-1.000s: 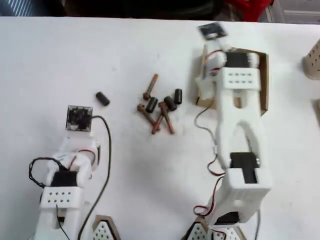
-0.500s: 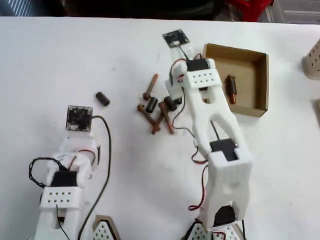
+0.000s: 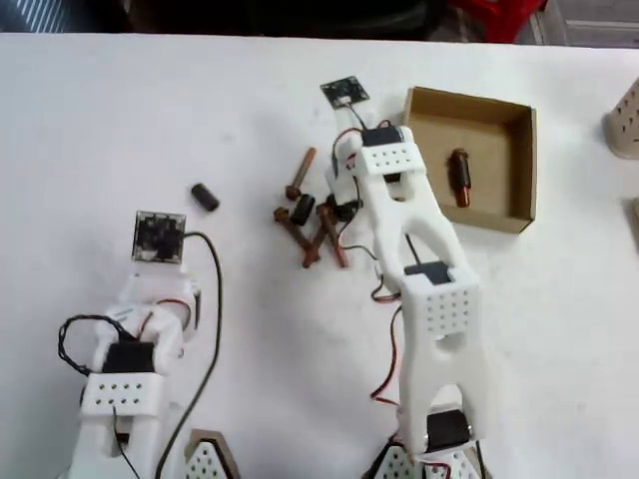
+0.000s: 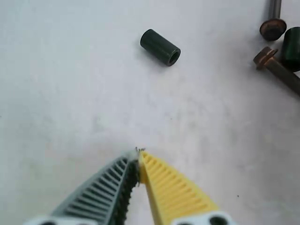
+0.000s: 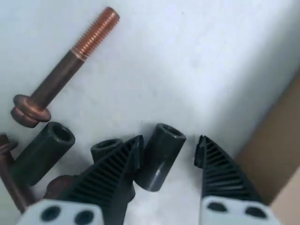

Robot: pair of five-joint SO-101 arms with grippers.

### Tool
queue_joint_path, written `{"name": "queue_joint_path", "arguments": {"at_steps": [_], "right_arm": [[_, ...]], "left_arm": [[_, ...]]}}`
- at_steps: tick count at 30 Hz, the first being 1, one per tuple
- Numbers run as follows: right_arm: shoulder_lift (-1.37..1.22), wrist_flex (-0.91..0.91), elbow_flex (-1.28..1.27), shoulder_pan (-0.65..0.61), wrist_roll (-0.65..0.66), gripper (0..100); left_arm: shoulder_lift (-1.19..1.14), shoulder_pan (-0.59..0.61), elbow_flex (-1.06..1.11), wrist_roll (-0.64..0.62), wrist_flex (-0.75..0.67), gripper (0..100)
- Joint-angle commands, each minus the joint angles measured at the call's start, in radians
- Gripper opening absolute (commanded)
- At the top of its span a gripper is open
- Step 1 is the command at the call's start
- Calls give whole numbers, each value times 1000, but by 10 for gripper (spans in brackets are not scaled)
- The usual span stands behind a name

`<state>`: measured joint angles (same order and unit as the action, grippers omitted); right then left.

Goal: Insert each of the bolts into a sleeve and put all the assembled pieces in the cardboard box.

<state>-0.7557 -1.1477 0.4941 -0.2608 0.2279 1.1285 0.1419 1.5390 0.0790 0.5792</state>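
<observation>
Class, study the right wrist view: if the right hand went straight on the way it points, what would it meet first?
Most likely the black sleeve, sitting inside the open right hand, though depth is unclear.

The right pincer [image 3: 337, 197] sits at the near edge of a heap of copper bolts [image 3: 303, 168] and black sleeves [image 3: 303, 209] on the white counter [image 3: 150, 110]. On the pincer's other side, close by, stands the cardboard box [image 3: 496, 150] with one assembled piece [image 3: 460, 178] inside. A lone sleeve [image 3: 205, 197] lies beyond the heap, well away from the pincer.
</observation>
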Motion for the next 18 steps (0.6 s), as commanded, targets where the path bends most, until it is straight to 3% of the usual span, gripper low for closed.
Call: {"name": "queue_joint_path", "arguments": {"at_steps": [1,14,18], "right_arm": [[-50,-19,118,10,-9,166],[-102,-148,167,10,-11,165],[-102,-148,167,12,-11,50]], "left_arm": [[4,5,-11,11,-25,27],[4,5,-11,11,-23,27],[4,5,-11,11,-23,27]]}}
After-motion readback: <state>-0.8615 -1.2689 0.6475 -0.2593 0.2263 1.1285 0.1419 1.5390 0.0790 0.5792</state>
